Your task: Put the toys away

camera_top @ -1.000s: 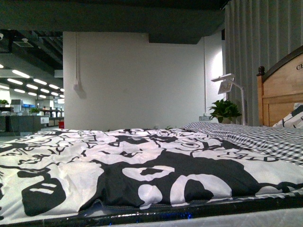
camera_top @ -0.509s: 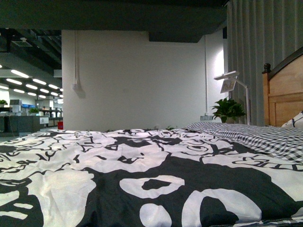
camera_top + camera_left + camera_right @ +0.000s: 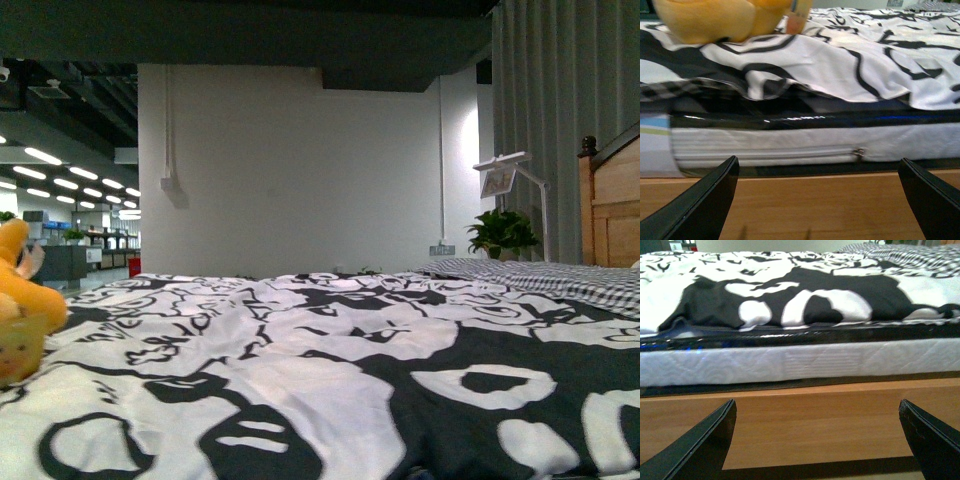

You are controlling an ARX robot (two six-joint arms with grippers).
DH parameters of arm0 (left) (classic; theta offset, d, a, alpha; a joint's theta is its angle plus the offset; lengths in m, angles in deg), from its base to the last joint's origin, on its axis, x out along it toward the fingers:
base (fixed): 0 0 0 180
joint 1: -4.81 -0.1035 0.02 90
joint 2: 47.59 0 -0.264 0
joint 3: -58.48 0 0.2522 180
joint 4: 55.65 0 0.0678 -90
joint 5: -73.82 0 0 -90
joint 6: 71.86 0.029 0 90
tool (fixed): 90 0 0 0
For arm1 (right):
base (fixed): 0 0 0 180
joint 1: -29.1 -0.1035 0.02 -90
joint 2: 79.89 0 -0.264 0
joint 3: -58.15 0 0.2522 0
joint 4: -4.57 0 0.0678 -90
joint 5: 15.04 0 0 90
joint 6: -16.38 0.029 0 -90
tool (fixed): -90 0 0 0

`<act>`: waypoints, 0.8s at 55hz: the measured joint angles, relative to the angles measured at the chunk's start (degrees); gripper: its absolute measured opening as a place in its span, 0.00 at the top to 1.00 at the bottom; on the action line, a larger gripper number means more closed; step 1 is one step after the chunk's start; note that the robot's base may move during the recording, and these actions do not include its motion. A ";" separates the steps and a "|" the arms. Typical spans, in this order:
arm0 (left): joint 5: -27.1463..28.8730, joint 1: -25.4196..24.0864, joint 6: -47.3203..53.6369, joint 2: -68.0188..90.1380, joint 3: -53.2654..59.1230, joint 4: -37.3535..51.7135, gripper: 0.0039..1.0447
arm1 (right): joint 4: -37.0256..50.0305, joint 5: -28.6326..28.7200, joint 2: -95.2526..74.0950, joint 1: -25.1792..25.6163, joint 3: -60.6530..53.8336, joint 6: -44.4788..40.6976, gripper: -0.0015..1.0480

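Observation:
An orange-yellow plush toy (image 3: pixel 22 305) lies on the black-and-white bedspread (image 3: pixel 330 380) at the far left edge of the front view, only partly in frame. It also shows in the left wrist view (image 3: pixel 715 17), near the bed's edge, cut off by the frame. My left gripper (image 3: pixel 822 200) is open and empty, low in front of the wooden bed frame (image 3: pixel 815 205), below the toy. My right gripper (image 3: pixel 820 440) is open and empty, facing the bed's wooden side rail (image 3: pixel 815 420). Neither arm shows in the front view.
The white mattress (image 3: pixel 800 362) sits above the wooden rail. A checked sheet (image 3: pixel 560 275) and a wooden headboard (image 3: pixel 610 205) are at the right. A potted plant (image 3: pixel 503 232) and a white lamp (image 3: pixel 510 170) stand behind the bed by a grey curtain (image 3: pixel 560 120).
The front view has swung left: headboard, plant and lamp slid to the right, and the plush toy has come into view at the left edge.

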 joint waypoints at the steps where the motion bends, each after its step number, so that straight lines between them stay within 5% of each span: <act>1: -0.07 0.00 -0.02 0.09 0.00 -0.02 0.06 | 0.00 0.00 -0.09 0.00 0.00 0.00 0.06; 44: 0.11 -0.02 0.13 -0.07 0.00 0.09 0.06 | 0.02 0.04 -0.02 0.00 0.02 -0.02 0.06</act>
